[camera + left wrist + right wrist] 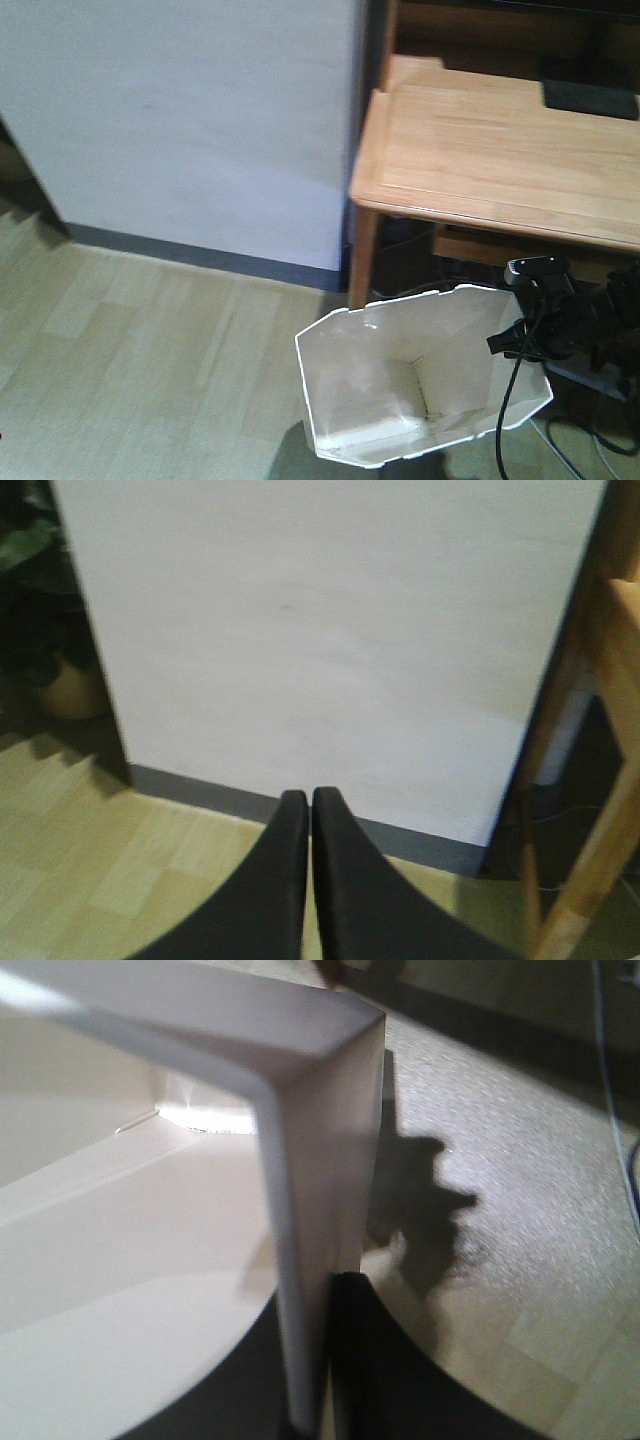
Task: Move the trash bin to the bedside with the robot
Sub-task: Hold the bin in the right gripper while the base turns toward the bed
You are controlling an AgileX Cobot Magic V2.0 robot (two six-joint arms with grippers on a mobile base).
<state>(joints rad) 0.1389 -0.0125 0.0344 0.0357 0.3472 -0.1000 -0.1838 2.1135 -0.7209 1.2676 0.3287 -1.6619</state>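
Right hand (315,1385) is clamped on the trash bin (360,385) at its right rim. One finger is inside and one outside, closed down onto the thin wall with nothing else in the grip. Left hand (310,800) is empty, tips pressed together, pointing at the white wall (320,650).

The bin is on the floor (150,340), just in front of the counter leg (362,250) and near the wall corner, mouth up. It looks tilted. I can't tell whether its base is off the floor. No bed in any view, so I'd say the carry has barely started.

How to do this step well:
- It's a one-sided pinch on flexible plastic, so expect the wall to bow and the bin to pivot about the grip. Keep the fingers deep over the rim rather than squeezing harder.
- Raise it only enough to stop the base scraping. A high lift means more swing.
- Back straight off from the counter (500,150) before turning, or the far rim may clip the leg.
- Drive the base slowly, with gentle yaw and no hard stops.
- Mind the cables (508,420) hanging by the right arm; they could snag on the rim.
- Keep the left arm tucked in.
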